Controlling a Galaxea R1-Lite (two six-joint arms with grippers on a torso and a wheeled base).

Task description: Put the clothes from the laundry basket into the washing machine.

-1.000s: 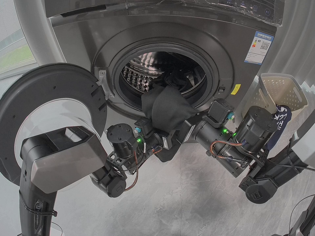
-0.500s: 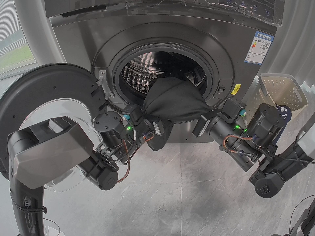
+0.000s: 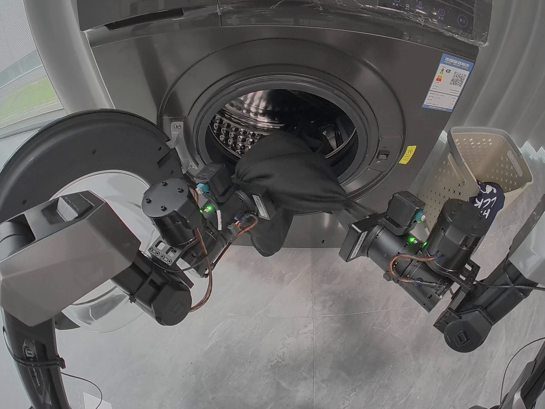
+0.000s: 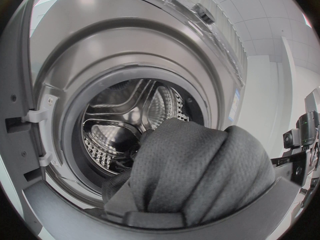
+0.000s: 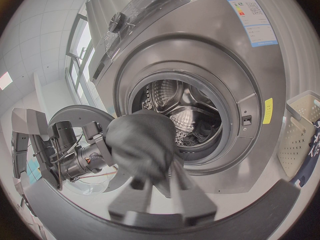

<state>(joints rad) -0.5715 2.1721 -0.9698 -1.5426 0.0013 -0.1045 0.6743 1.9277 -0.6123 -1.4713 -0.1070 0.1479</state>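
Nearest lay the grey tiled floor (image 3: 318,325). Above it, both arms reached in toward the front of the washing machine (image 3: 318,52).

The left gripper (image 3: 254,204) sat just below the left part of the porthole rim. It was clamped on the black garment (image 3: 289,171), and the cloth lay bunched over its fingers, with one end hanging down toward the floor. The right gripper (image 3: 352,212) was low and to the right of the opening, touching the garment's right edge. Whether it was apart or together on the cloth I could not tell, as its tips were blurred against the fabric.

The black garment itself was gathered into a rounded bundle between the two grippers. It was held up in front of the porthole, outside the mouth.

The round door (image 3: 74,143) stood swung wide open on the left. Beyond the bundle, the steel drum (image 3: 244,132) held a few dark clothes (image 5: 200,132) low at the back.

To the right of the machine, a little apart from its side, stood the pale laundry basket (image 3: 488,154). A dark blue garment with white lettering (image 3: 489,203) hung over its near rim.

A blue-edged label (image 3: 448,83) and a small yellow sticker (image 3: 407,154) were on the right of the machine's front panel.
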